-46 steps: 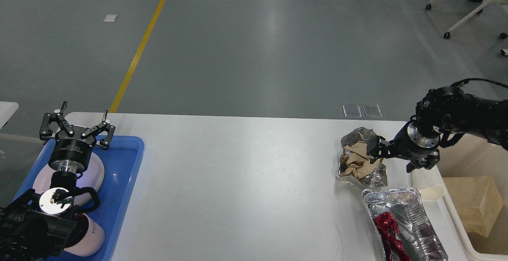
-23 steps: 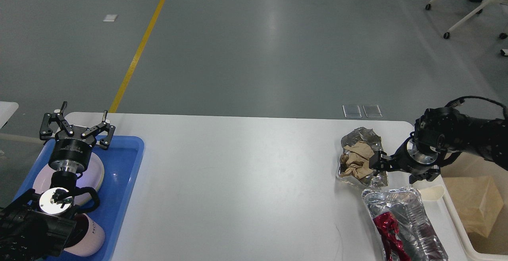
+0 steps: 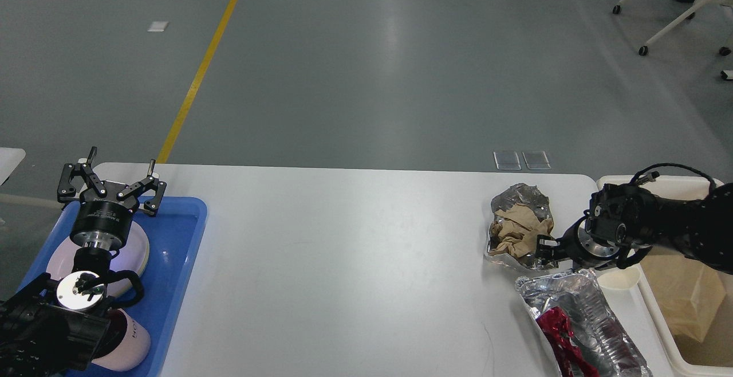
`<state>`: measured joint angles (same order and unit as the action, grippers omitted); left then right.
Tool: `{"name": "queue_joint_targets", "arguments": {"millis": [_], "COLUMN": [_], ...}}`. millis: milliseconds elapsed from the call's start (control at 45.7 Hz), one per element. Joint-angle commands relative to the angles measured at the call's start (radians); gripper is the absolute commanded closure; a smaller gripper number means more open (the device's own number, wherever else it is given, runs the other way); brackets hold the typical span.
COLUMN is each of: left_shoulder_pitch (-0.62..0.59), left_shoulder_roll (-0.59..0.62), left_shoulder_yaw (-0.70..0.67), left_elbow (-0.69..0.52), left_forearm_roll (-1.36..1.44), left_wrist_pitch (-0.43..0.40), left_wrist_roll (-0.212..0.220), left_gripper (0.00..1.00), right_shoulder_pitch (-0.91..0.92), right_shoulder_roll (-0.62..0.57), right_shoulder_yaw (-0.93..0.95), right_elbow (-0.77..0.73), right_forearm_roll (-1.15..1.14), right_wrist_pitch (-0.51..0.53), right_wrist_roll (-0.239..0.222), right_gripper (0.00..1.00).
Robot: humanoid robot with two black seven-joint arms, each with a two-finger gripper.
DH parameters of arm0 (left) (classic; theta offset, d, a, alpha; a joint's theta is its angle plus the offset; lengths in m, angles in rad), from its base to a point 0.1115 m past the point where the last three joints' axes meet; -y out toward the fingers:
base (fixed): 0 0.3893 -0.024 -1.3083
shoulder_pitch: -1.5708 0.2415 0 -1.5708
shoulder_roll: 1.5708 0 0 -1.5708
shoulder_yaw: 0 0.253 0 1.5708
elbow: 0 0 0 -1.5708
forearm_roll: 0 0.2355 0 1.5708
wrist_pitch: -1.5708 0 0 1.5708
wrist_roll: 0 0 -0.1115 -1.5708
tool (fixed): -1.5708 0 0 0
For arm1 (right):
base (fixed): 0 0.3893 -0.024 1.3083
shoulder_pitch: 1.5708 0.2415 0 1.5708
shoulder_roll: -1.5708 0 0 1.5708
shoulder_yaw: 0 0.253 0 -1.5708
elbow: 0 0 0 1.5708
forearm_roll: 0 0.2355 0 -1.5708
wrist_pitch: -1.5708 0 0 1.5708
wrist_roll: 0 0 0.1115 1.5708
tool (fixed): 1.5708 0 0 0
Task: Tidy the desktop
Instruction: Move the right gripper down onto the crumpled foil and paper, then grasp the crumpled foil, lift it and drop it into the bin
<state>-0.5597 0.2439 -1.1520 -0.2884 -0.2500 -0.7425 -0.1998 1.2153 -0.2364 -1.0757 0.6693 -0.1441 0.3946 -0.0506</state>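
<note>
Head view: across the wide white smooth desktop (image 3: pixel 355 262), crumpled silver foil holding brown paper (image 3: pixel 518 228), judged light, crushable and best pinched at its rim, is met by the right gripper (image 3: pixel 547 248), closure indiscernible, while the left gripper (image 3: pixel 109 185) is splayed above a blue plastic tray (image 3: pixel 183 251).

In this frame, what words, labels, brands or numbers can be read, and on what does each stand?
Dark lettering on the white cup lying in the blue tray: too small and partly hidden by the left arm to read.
Red wrapper in the foil container: no legible print.
Small white lettering on the left gripper's black body: too small to read.
</note>
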Motion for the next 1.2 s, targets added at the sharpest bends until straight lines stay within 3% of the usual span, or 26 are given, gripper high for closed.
{"name": "queue_joint_targets", "arguments": {"millis": [0, 197, 416, 897, 1181], "left_shoulder_pitch": [0.0, 0.0, 0.0, 0.0, 0.0], "left_shoulder_roll": [0.0, 0.0, 0.0, 0.0, 0.0], "left_shoulder_yaw": [0.0, 0.0, 0.0, 0.0, 0.0], "left_elbow": [0.0, 0.0, 0.0, 0.0, 0.0], "left_forearm_roll": [0.0, 0.0, 0.0, 0.0, 0.0], "left_wrist_pitch": [0.0, 0.0, 0.0, 0.0, 0.0], "left_wrist_roll": [0.0, 0.0, 0.0, 0.0, 0.0], "left_gripper": [0.04, 0.04, 0.04, 0.04, 0.04], "right_shoulder_pitch": [-0.003, -0.008, -0.01, 0.079, 0.298], "right_shoulder_roll": [0.005, 0.025, 0.042, 0.045, -0.138], "right_shoulder_yaw": [0.0, 0.0, 0.002, 0.031, 0.122], "right_elbow": [0.0, 0.0, 0.0, 0.026, 0.255], "right_forearm_roll": [0.001, 0.001, 0.003, 0.012, 0.008], "right_wrist_pitch": [-0.005, -0.014, -0.013, -0.008, 0.018], "right_wrist_roll": [0.0, 0.0, -0.002, -0.002, 0.0], "right_gripper": [0.58, 0.68, 1.0, 1.0, 1.0]}}
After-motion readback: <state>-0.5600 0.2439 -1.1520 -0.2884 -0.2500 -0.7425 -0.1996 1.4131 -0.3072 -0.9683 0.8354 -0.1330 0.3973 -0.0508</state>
